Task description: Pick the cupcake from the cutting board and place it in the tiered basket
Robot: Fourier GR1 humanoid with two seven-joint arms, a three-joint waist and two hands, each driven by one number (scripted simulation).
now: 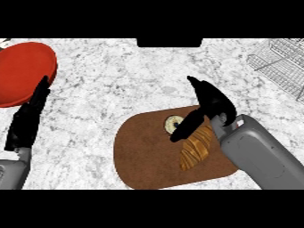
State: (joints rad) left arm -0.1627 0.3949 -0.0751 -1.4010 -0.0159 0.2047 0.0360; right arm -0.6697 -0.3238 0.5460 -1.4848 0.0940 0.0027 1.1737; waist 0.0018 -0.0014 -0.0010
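Cutting board (147,156): cupcake (173,123) under right robot hand (210,107)

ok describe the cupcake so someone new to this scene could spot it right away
Find the brown cutting board low on the marble counter. The cupcake sits near its upper edge, just under the right hand. It is the small, round, pale item, unlike the long golden croissant lying below it.

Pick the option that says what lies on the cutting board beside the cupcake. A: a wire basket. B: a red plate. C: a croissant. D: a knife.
C: a golden croissant lies on the brown cutting board, just right of the cupcake, under the right hand.
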